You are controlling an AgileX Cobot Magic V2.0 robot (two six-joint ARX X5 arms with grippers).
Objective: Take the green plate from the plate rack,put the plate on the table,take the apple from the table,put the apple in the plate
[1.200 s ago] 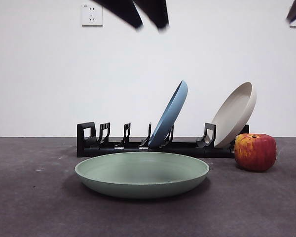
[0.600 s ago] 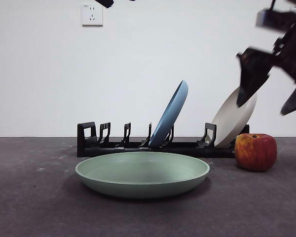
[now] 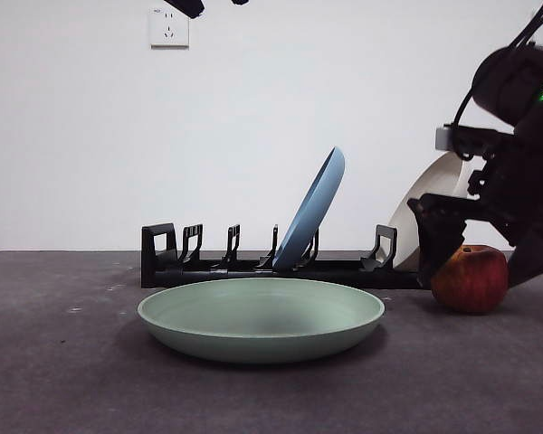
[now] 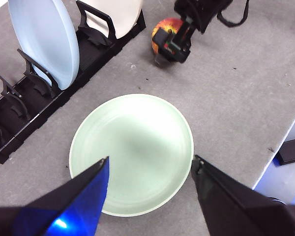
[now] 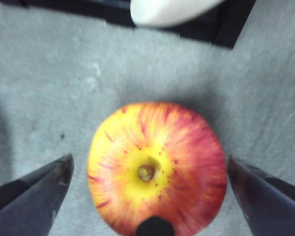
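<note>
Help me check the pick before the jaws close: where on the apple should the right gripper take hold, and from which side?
Judging by its pose, from above. The apple sits upright on the table, stem up. The right gripper is open and straddles it, so closing on the widest part of its rounded sides looks best.

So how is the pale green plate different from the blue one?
The pale sage-green round plate lies flat on the dark grey table, in front of the black rack; the light blue round plate stands tilted in one of its slots. The green one looks wider. Both are round, matte, shallow and empty.
</note>
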